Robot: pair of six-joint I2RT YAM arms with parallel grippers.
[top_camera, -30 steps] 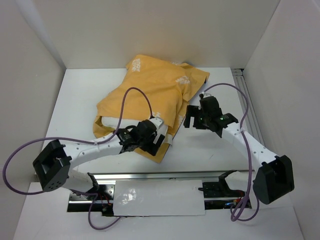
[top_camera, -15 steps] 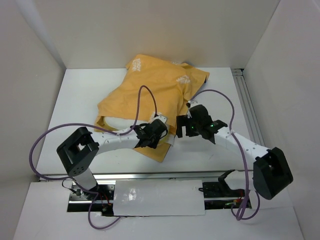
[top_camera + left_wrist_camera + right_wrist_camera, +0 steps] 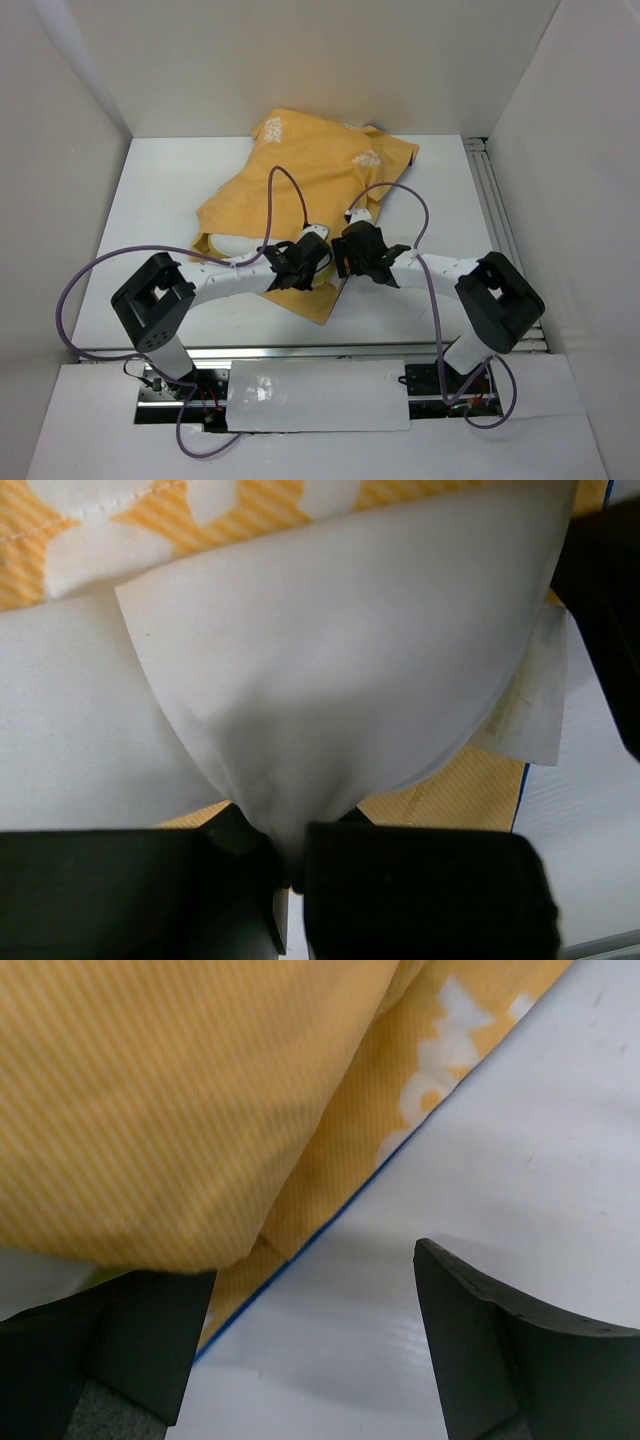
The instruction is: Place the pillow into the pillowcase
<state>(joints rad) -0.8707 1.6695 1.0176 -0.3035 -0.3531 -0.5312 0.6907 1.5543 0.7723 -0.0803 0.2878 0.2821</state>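
The pillowcase (image 3: 315, 170) lies crumpled, orange-yellow side up, at the table's middle back. The white pillow (image 3: 222, 246) shows at its near opening. My left gripper (image 3: 302, 262) is at the near right corner of that opening. In the left wrist view it (image 3: 290, 872) is shut on a bunched white corner of the pillow (image 3: 340, 660), with orange pillowcase (image 3: 440, 792) under it. My right gripper (image 3: 350, 252) sits just right of the left one. Its jaws (image 3: 310, 1355) stand open over bare table, and the blue-edged hem of the pillowcase (image 3: 200, 1110) passes under the left finger (image 3: 130, 1345).
White walls close in the table (image 3: 160, 200) on the left, back and right. A metal rail (image 3: 500, 225) runs along the right side, and a rail with a white plate (image 3: 320, 395) lies at the near edge. Purple cables (image 3: 285, 185) loop over the pillowcase.
The left gripper has closed on the pillow's corner. The right arm has swung left and down to the pillowcase's near right hem, close beside the left gripper.
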